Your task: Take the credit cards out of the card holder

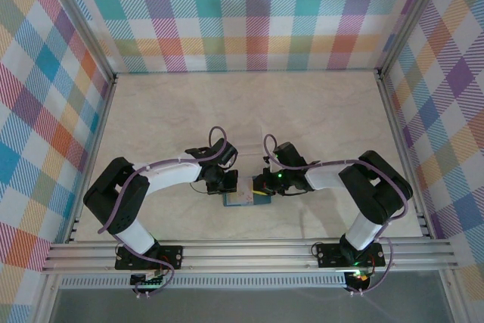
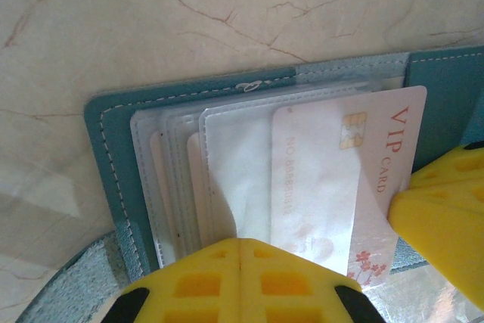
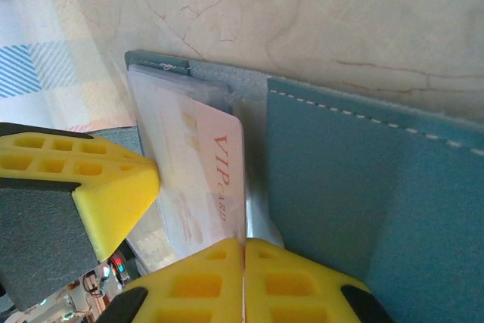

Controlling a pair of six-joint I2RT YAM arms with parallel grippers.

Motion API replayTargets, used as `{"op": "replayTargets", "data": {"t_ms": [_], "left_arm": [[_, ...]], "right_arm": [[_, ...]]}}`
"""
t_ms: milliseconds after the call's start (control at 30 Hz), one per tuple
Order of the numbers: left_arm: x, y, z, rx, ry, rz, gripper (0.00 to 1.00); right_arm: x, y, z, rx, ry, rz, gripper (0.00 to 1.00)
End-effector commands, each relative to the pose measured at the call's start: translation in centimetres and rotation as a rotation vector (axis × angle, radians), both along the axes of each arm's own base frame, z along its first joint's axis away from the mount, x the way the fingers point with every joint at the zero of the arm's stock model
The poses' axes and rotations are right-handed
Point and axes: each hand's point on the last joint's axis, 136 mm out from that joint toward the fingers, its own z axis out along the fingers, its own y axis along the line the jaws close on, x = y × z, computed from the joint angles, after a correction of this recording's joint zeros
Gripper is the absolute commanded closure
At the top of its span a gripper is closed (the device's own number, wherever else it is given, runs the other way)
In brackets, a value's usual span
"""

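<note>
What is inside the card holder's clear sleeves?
One VIP card, chip showing, sticks partly out of the front sleeve. Pale card edges show in the sleeves behind. The left tool covers their lower ends, so the count is unclear.

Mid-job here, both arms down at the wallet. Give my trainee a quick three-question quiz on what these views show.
1. True or false: the card holder lies folded shut on the table.
2. What is printed on the credit card that sticks partway out of its clear sleeve? A) VIP CARD B) GIFT CARD C) ID CARD
3. Fill in: the left gripper and the right gripper both have their fingers ____.
Key: 1 false, it lies open; 2 A; 3 shut.
</note>
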Motion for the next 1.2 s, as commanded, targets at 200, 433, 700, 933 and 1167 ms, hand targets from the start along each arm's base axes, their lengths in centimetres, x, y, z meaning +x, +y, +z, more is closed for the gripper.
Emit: {"op": "replayTargets", "data": {"t_ms": [200, 433, 700, 933, 1167], "left_arm": [[-0.6, 1.2, 0.3, 0.076, 0.01, -0.005, 0.94], [-0.1, -0.3, 2.7, 0.063, -0.025, -0.038, 0.89], [-0.3, -2.5, 2.3, 0.069, -0.015, -0.086, 0.89], [-0.7, -1.0, -0.1, 0.168, 0.006, -0.099, 0.93], [-1.3, -0.2, -1.2, 0.195, 0.02, -0.098, 0.93]], "right_arm": [[0.0, -0.5, 0.2, -0.009, -0.012, -0.007, 0.9], [-0.3, -0.4, 0.2, 0.002, -0.002, 0.008, 0.9], [-0.4, -0.3, 0.3, 0.004, 0.001, 0.017, 0.89], [-0.3, -0.4, 0.2, -0.013, 0.004, 0.016, 0.88], [-0.3, -0.3, 0.2, -0.008, 0.002, 0.017, 0.83]]}}
